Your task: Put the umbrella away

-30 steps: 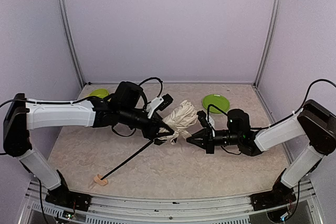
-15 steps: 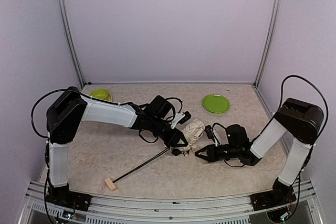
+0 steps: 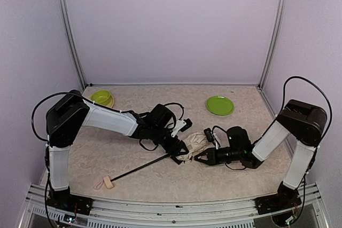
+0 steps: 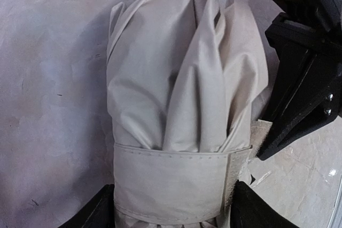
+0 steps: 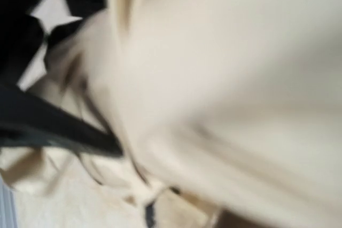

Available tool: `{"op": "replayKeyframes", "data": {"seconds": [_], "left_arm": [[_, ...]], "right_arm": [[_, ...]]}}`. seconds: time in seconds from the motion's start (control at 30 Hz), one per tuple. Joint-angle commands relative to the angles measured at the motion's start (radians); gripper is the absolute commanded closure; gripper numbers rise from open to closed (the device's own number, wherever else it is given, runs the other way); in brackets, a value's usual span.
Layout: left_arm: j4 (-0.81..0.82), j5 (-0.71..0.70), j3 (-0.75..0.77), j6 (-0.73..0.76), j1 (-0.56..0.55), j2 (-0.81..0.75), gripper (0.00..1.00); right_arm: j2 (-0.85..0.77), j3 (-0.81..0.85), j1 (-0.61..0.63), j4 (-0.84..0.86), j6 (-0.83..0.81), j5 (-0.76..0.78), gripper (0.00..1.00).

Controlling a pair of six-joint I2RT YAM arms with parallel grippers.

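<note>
Beige table point(image 3: 240, 177) beneath all. Left arm point(image 3: 107, 120) and right arm point(image 3: 270, 140) stretched low toward centre. Between them, mid-table, umbrella point(image 3: 196, 141): canopy point(image 4: 181, 105) furled and strapped, shaft point(image 3: 144, 166) slanting near-left. Green plate point(image 3: 219, 105) back right, green bowl point(image 3: 101, 97) back left. Left gripper point(image 3: 181, 149) fingers point(image 4: 101, 209) apart, flanking canopy; gripping or not, cannot tell. Right gripper point(image 3: 199, 157) fingers together, tip at canopy. Knob point(image 3: 108, 183) by near edge.
</note>
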Motion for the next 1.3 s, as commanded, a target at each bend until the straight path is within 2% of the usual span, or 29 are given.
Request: {"op": "replayKeyframes", "data": {"seconds": [0.0,0.03,0.07,0.27,0.37,0.43,0.5,0.6,0.67,0.73,0.9,1.07,1.27], "left_arm": [[-0.037,-0.034,-0.052,0.100,-0.018,-0.027,0.25],[-0.031,-0.024,-0.063,0.112,-0.018,-0.038,0.09],[-0.019,-0.013,-0.076,0.127,-0.019,-0.051,0.02],[-0.073,-0.052,-0.074,0.180,-0.030,-0.054,0.01],[-0.045,-0.074,-0.103,0.212,-0.043,-0.068,0.02],[-0.040,-0.089,-0.095,0.216,-0.050,-0.044,0.08],[-0.065,-0.116,-0.071,0.220,-0.065,-0.008,0.19],[-0.083,-0.158,-0.054,0.204,-0.077,0.025,0.59],[-0.077,-0.159,-0.061,0.201,-0.073,0.023,0.76],[-0.078,-0.174,-0.063,0.202,-0.070,0.014,0.99],[-0.064,-0.219,-0.064,0.155,-0.028,-0.045,1.00],[0.046,-0.162,-0.102,0.066,0.055,-0.197,1.00],[0.045,-0.261,-0.078,0.079,0.066,-0.295,1.00]], "right_arm": [[0.004,0.019,0.014,0.025,-0.021,-0.035,1.00],[0.006,0.022,0.014,0.024,-0.020,-0.036,1.00],[0.007,0.026,0.014,0.022,-0.019,-0.035,1.00],[0.007,0.029,0.014,0.005,-0.028,-0.031,1.00],[0.003,0.024,0.014,0.011,-0.028,-0.031,1.00],[0.005,0.027,0.014,0.010,-0.033,-0.032,1.00],[0.001,0.031,0.014,0.001,-0.046,-0.035,1.00],[-0.028,0.033,0.013,-0.026,-0.076,-0.034,1.00],[-0.051,0.037,0.013,-0.065,-0.102,-0.032,1.00],[-0.073,0.031,0.010,-0.081,-0.115,-0.035,1.00],[-0.097,-0.003,-0.012,-0.114,-0.136,-0.030,1.00],[-0.048,-0.011,-0.012,-0.160,-0.164,-0.023,1.00],[-0.019,-0.022,-0.009,-0.101,-0.151,-0.025,1.00]]}}
